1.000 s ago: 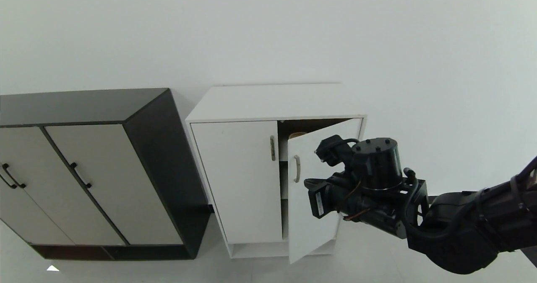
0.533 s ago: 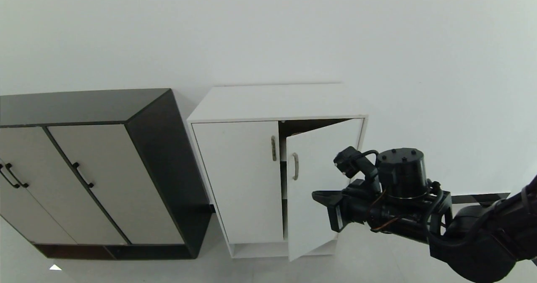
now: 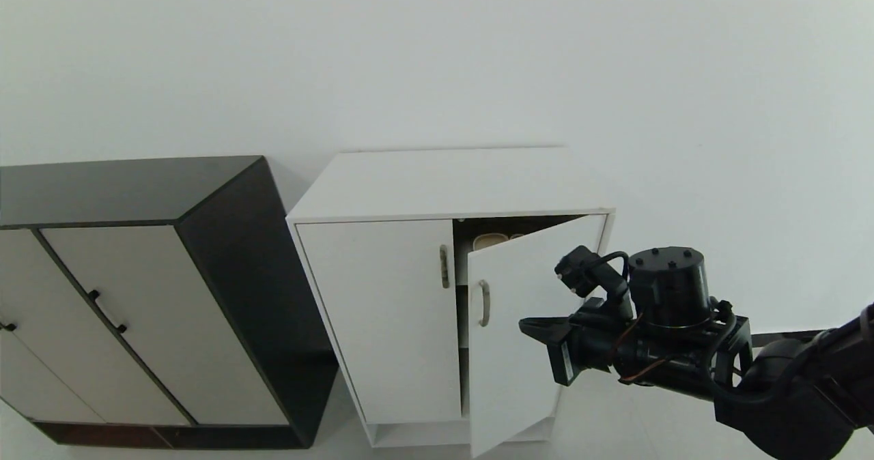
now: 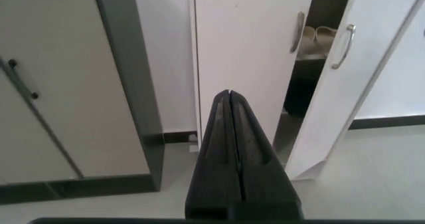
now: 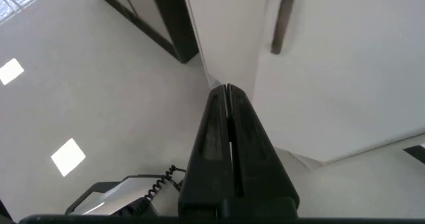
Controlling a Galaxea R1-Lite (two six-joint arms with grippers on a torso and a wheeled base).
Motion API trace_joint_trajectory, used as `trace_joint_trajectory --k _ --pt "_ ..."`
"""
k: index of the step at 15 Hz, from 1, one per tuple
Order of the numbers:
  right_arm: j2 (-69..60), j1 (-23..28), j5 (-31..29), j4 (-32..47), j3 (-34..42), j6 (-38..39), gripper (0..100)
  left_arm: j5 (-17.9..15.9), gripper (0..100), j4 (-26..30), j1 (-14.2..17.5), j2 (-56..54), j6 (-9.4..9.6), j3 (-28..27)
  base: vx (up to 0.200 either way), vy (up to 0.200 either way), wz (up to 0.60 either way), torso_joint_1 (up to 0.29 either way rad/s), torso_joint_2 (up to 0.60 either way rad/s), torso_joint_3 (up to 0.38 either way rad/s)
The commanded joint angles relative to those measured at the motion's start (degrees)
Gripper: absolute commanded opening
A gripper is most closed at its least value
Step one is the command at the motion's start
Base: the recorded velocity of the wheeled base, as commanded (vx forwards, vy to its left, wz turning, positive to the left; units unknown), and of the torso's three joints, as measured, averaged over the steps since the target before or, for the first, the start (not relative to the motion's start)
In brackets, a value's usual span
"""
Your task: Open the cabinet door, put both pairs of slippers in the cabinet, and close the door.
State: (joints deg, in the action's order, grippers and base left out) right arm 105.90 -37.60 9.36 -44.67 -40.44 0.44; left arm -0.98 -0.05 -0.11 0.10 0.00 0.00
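1. At the far left, the dark cabinet [image 3: 136, 296] stands just beside the white cabinet [image 3: 444, 180]. It looks to pose no risk.
2. Next, the left door [image 3: 375, 317] is shut. The left tool [image 4: 229, 114] points toward it from well back, with its fingers pressed together. It holds nothing and touches nothing.
3. Between the doors, slippers [image 3: 488, 241] lie on the upper shelf inside. Whether both pairs are there I cannot tell. If a toe overhangs the shelf edge, the closing door could catch on it and stay ajar.
4. Further right, the right door [image 3: 509, 392] hangs partly open, with its handle [image 3: 483, 303] at the free edge. The step in hand is probably pushing it shut.
   - The panel is smooth, so a narrow tip may skid across it instead of driving it.
   - A push landing nearer the hinge would need more force.
   - A sharp shove could make the door bounce back open.
5. Rightmost, the right tool [image 3: 531, 325] is fully closed and empty. Its tip sits in front of the door's face, below the handle. It looks very near the panel, but contact cannot be told.
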Motion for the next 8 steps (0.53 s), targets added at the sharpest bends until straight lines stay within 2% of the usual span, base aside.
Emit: trace_joint_trajectory --k 1,5,8 --pt "0.2 0.1 0.0 -0.1 0.1 0.0 0 0.0 0 0.0 0.0 0.0 0.00 0.0 0.200 0.000 0.00 0.007 0.00 0.007" --pt "1.2 0.3 0.1 -0.2 -1.0 0.4 0 0.0 0 0.0 0.0 0.0 0.09 0.0 0.200 0.000 0.00 0.001 0.00 0.000" --pt "3.4 1.8 0.2 -0.2 -3.8 1.1 0 -0.1 0 0.0 0.0 0.0 0.09 0.0 0.000 0.000 0.00 0.000 0.00 0.000"
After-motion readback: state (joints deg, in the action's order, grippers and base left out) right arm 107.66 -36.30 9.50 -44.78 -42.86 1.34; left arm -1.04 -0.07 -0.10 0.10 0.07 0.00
